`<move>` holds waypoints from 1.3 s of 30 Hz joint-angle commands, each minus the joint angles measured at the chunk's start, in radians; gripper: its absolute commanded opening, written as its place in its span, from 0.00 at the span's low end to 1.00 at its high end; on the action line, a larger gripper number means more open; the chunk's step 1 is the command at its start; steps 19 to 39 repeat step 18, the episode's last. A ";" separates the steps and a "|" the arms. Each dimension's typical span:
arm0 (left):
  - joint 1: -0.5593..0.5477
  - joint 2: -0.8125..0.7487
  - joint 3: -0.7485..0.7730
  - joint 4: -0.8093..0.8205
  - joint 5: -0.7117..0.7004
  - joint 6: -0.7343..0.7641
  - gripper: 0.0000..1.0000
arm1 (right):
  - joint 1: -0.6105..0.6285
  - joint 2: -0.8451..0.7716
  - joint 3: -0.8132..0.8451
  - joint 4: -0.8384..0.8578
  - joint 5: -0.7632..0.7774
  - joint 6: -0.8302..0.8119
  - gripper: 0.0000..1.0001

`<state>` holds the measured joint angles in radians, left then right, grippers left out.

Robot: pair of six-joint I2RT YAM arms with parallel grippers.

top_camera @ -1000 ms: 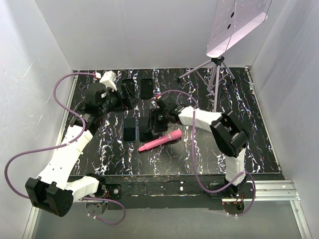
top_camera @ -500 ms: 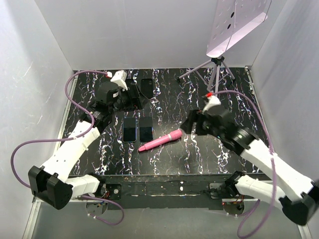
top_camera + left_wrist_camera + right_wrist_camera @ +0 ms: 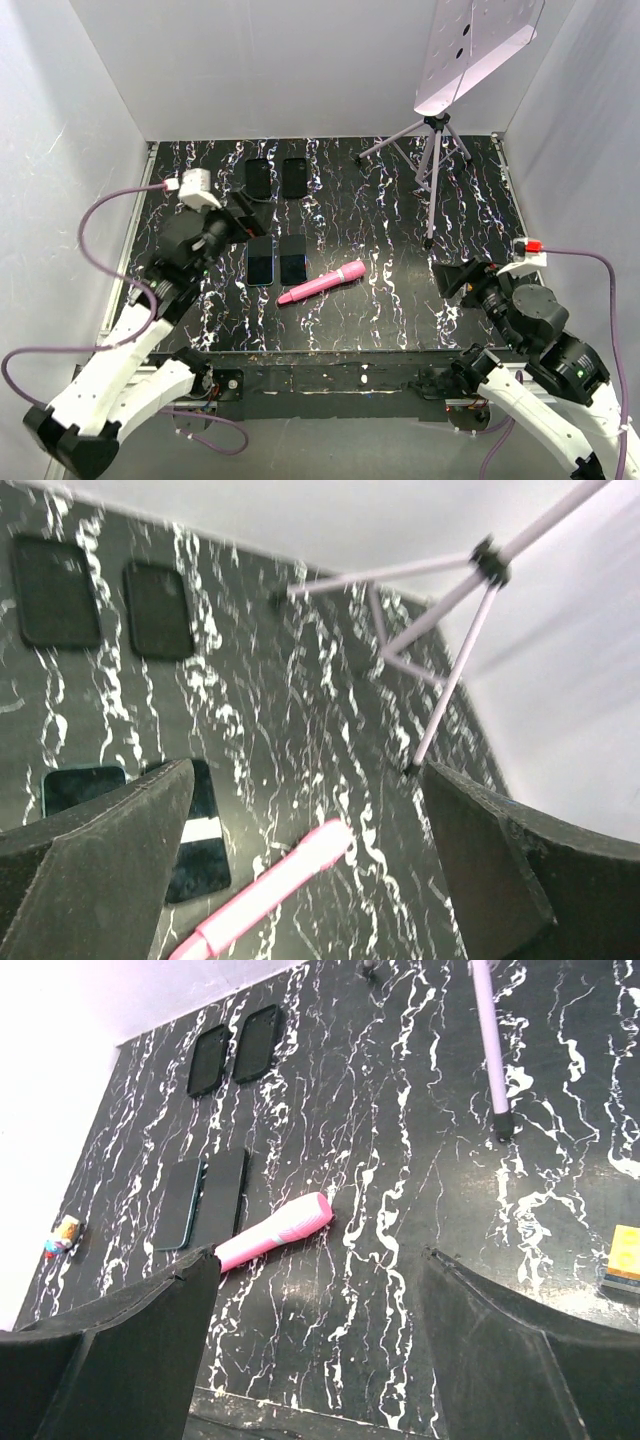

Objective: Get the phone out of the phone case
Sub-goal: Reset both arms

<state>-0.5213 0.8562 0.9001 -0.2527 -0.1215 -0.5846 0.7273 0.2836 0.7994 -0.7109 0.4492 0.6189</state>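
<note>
Two glossy dark slabs lie side by side mid-table: one with a teal rim (image 3: 260, 262) (image 3: 178, 1205) and a black one (image 3: 293, 260) (image 3: 205, 830). They look like phones. Two matte black phone cases (image 3: 260, 178) (image 3: 294, 177) lie flat at the back, also seen as cases (image 3: 55, 590) (image 3: 158, 610) in the left wrist view. I cannot tell whether any case holds a phone. My left gripper (image 3: 243, 224) (image 3: 308, 770) hangs open above and left of the middle pair. My right gripper (image 3: 455, 278) (image 3: 320, 1255) is open at the front right, holding nothing.
A pink handle-shaped tool (image 3: 322, 282) lies diagonally just right of the middle pair. A lilac tripod (image 3: 430, 150) with a tilted panel stands at the back right. A small orange block (image 3: 625, 1255) sits near the right front edge. White walls enclose the table.
The right arm pulled back from the slabs, far to the right; the left one barely moved. Both jaws opened wider. The black middle slab, earlier under the right gripper, now lies uncovered.
</note>
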 commanded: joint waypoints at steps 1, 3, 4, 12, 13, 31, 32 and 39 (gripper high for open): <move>-0.006 -0.161 -0.049 0.084 -0.141 0.026 0.98 | -0.002 -0.072 -0.026 -0.012 0.065 -0.019 0.86; -0.006 -0.222 -0.081 0.102 -0.164 0.043 0.98 | -0.002 -0.084 -0.028 -0.004 0.062 -0.022 0.86; -0.006 -0.245 -0.093 0.108 -0.174 0.046 0.98 | -0.002 -0.086 -0.029 -0.004 0.065 -0.024 0.86; -0.006 -0.309 -0.096 0.110 -0.194 0.092 0.98 | -0.002 -0.083 -0.028 -0.001 0.091 -0.004 0.87; -0.006 -0.309 -0.096 0.110 -0.194 0.094 0.98 | -0.002 -0.081 -0.028 -0.001 0.092 -0.004 0.86; -0.006 -0.295 -0.096 0.110 -0.191 0.092 0.98 | -0.002 -0.093 -0.026 0.005 0.097 -0.007 0.87; -0.006 -0.295 -0.096 0.110 -0.191 0.092 0.98 | -0.002 -0.093 -0.026 0.005 0.097 -0.007 0.87; -0.006 -0.295 -0.096 0.110 -0.191 0.092 0.98 | -0.002 -0.093 -0.026 0.005 0.097 -0.007 0.87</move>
